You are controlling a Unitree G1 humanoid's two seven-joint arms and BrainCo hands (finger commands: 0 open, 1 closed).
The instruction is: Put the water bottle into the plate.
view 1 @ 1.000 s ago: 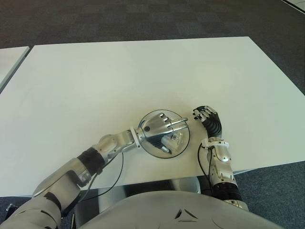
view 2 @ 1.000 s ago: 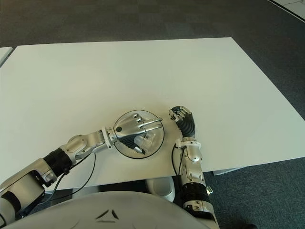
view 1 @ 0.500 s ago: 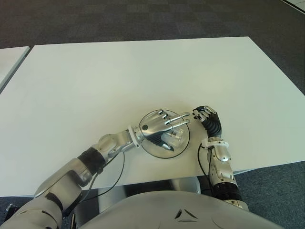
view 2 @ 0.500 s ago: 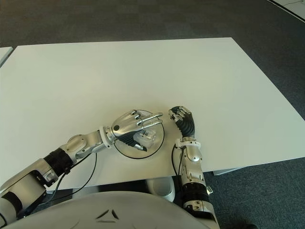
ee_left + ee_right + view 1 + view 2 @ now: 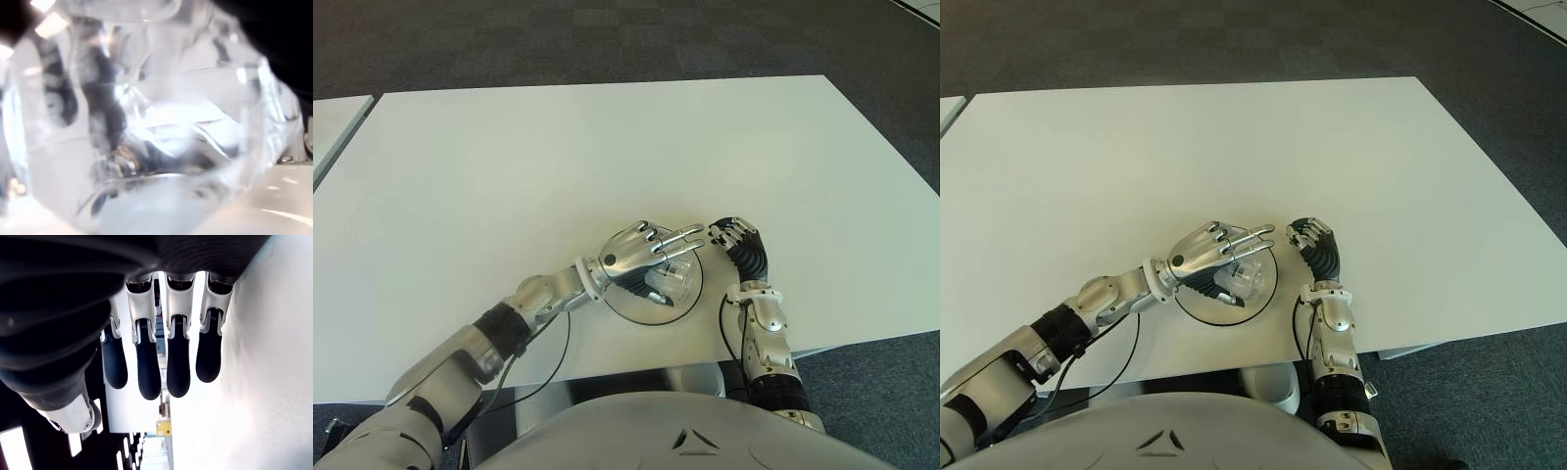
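Observation:
The clear water bottle [image 5: 672, 280] lies on its side in the round glass plate [image 5: 646, 316] near the table's front edge. My left hand [image 5: 658, 252] hovers over the plate with two fingers stretched out straight and the other two curled beside the bottle, not closed around it. The bottle's clear body [image 5: 146, 127] fills the left wrist view from very close. My right hand [image 5: 738, 239] shows just right of the plate, idle, and its dark fingertips [image 5: 149, 367] hang relaxed with nothing in them.
The white table [image 5: 607, 147] stretches wide beyond the plate. A second white table's corner [image 5: 331, 122] shows at the far left. A black cable [image 5: 560, 345] loops under my left forearm at the table's front edge. Dark carpet surrounds the tables.
My left hand has risen a little over the plate, and its fingers have hardly changed. The bottle has shifted slightly to the right in the plate. My right hand has not moved.

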